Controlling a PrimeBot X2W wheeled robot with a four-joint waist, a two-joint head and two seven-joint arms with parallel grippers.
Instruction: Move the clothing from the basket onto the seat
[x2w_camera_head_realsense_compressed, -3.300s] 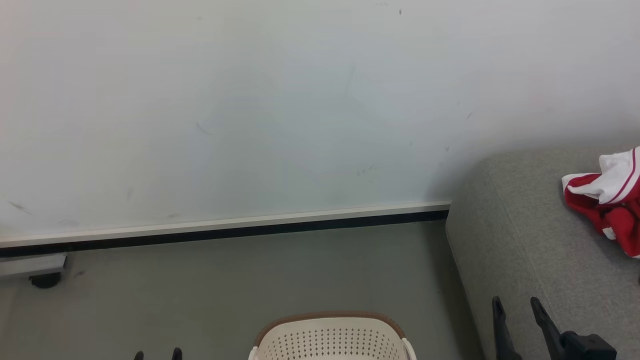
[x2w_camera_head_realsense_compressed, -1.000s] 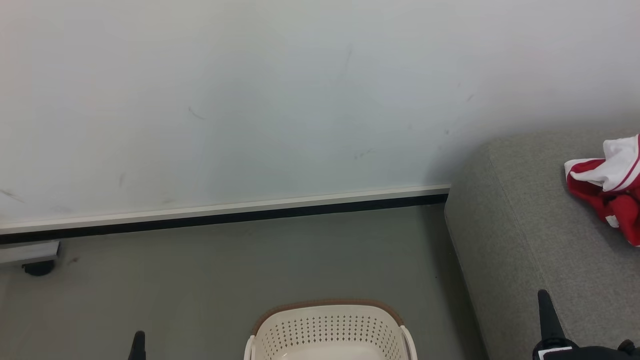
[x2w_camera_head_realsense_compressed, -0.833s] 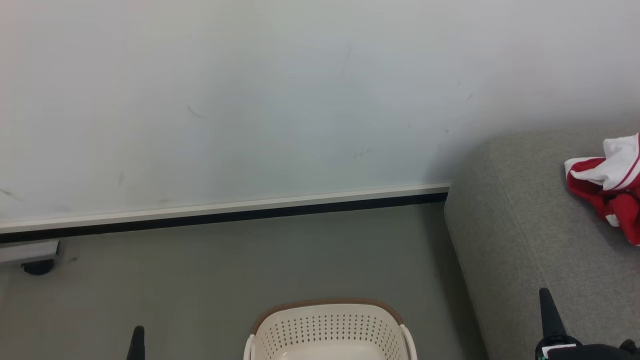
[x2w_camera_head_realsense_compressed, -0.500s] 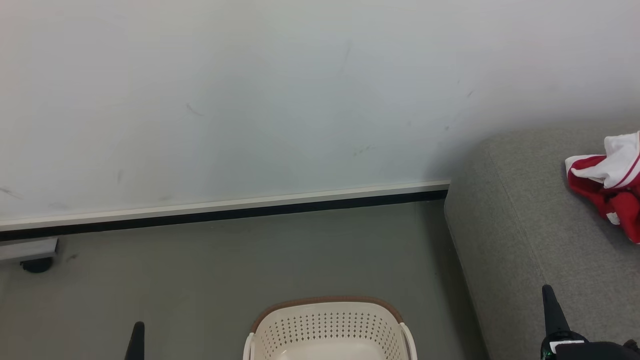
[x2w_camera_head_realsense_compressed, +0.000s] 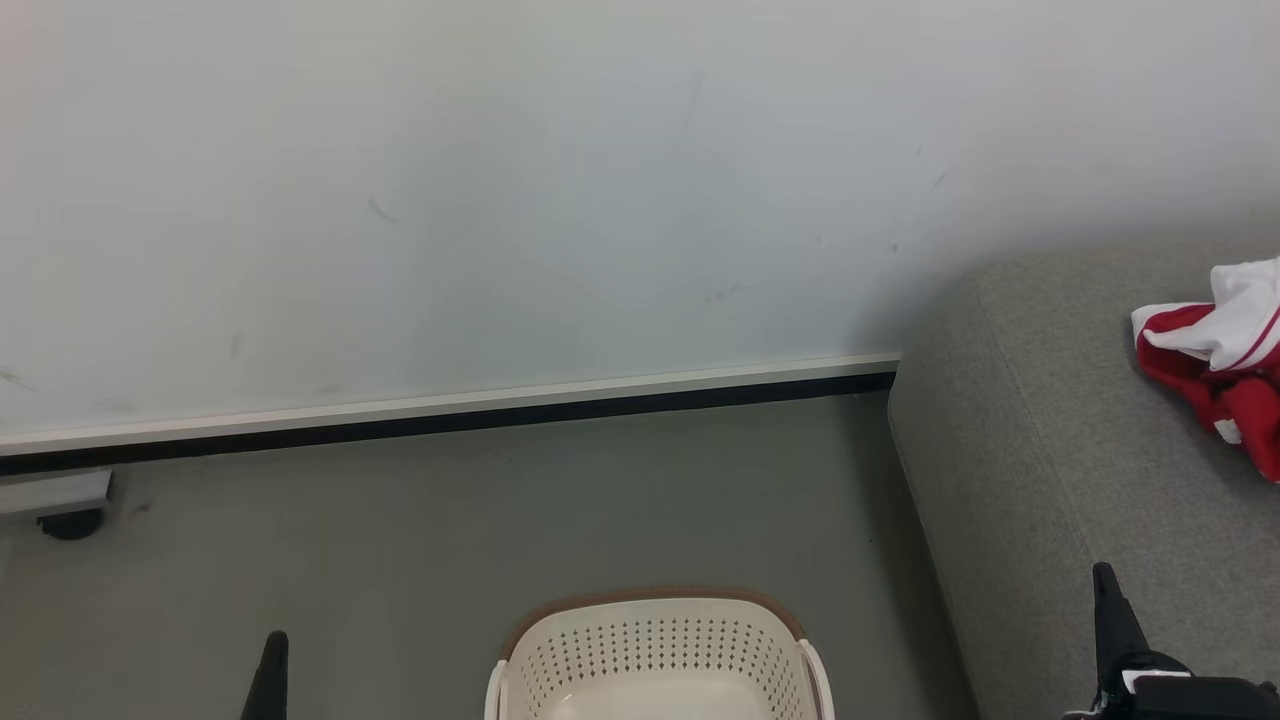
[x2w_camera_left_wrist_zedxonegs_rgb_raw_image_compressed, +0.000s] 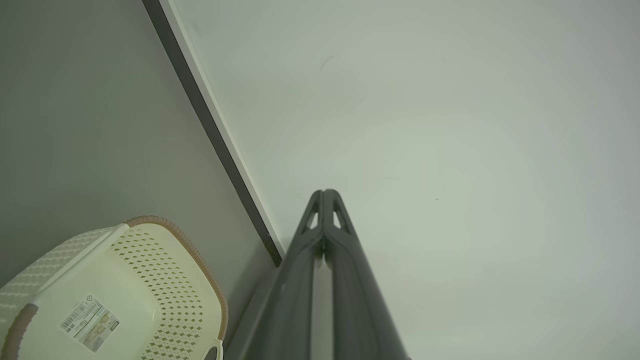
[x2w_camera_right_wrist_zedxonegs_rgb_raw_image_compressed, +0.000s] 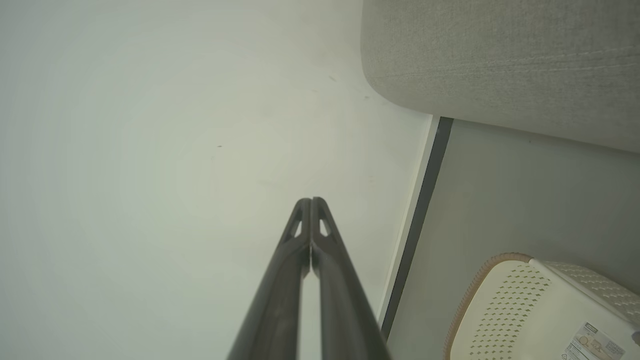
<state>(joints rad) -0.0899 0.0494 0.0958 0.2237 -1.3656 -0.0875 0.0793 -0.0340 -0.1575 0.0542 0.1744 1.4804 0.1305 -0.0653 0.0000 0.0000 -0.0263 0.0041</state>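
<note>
Now the clothing (x2w_camera_head_realsense_compressed: 1215, 360) is seen lying on the seat (x2w_camera_head_realsense_compressed: 1050, 450) at the right edge of the frame, well above the right claw (x2w_camera_head_realsense_compressed: 1104, 585). That claw is shut, with nothing held. The left claw (x2w_camera_head_realsense_compressed: 275, 650), at the lower left, is shut too. Grey floor (x2w_camera_head_realsense_compressed: 500, 520) is spread between the wall (x2w_camera_head_realsense_compressed: 500, 200) and the basket (x2w_camera_head_realsense_compressed: 655, 650) at the bottom middle. A label sticker (x2w_camera_left_wrist_zedxonegs_rgb_raw_image_compressed: 90, 322) is seen inside the basket.

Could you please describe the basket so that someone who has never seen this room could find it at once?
Find the large grey sofa against the pale wall. On the grey floor to its left stands the basket. It alone is cream perforated plastic with a brown rim, a label sticker on its inside bottom.
</note>
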